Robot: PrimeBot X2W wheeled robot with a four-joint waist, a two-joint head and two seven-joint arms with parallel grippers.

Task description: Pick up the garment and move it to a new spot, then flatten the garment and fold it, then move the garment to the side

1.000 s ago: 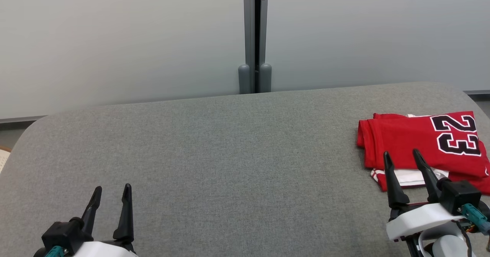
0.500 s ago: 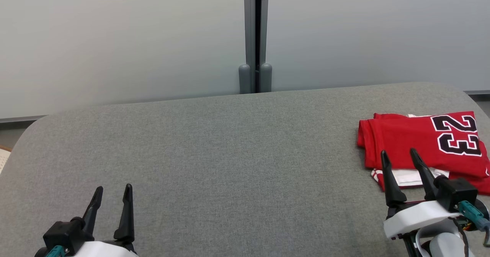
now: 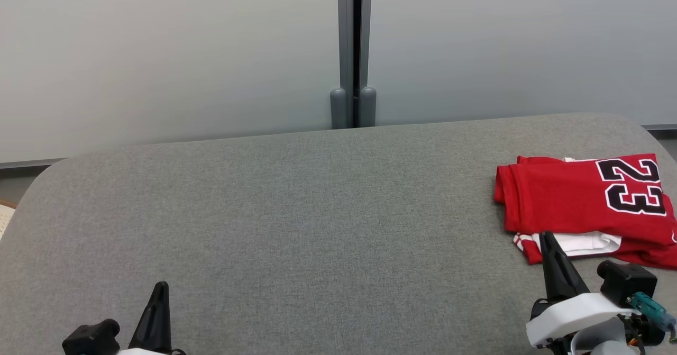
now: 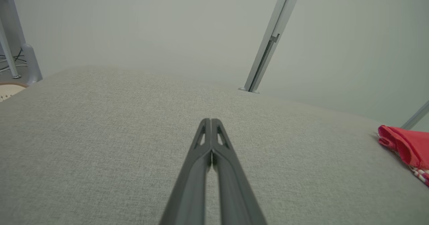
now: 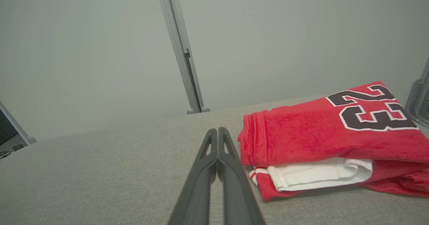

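Folded red jersey [image 3: 560, 201], black 23, on right of grey fabric table [image 3: 317, 212]; left gripper [image 3: 160, 287] and right gripper [image 3: 545, 237] both pinched closed, empty

The left gripper [image 4: 211, 120] is held shut, its two dark fingers [image 4: 192, 178] pressed together up to the tips and pointed forward. The right gripper [image 5: 218, 129] is likewise closed, tips met. Its white wrist housing [image 3: 576, 312] is seen just behind the fingers.
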